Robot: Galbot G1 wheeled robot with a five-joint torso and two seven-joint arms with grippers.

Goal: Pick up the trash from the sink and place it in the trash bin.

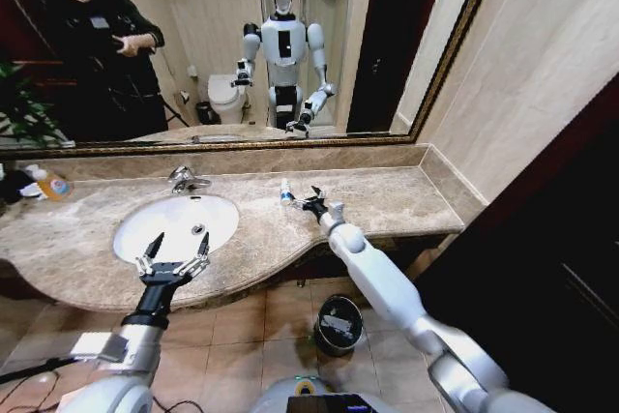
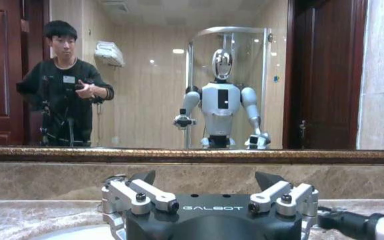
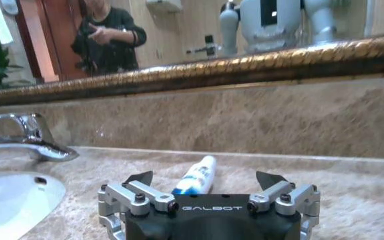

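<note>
Beige marble table [image 1: 387,202] carries a small blue-labelled bottle [image 1: 286,191], lying just ahead of the right claw [image 1: 311,202], whose fingers spread open with the bottle [image 3: 197,176] between the tips, not touching. Left claw [image 1: 172,256] hovers open over the sink [image 1: 145,229] front rim. Trash bin [image 1: 338,323] sits on the floor below, just left of the right arm.

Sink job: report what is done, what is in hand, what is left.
Done: the sink basin looks bare of litter. In hand: the open right gripper reaches over the counter toward a small white tube with a blue label, not gripped yet. The open left gripper hovers at the sink's front rim. Left: carrying the tube to the trash bin on the floor.
</note>
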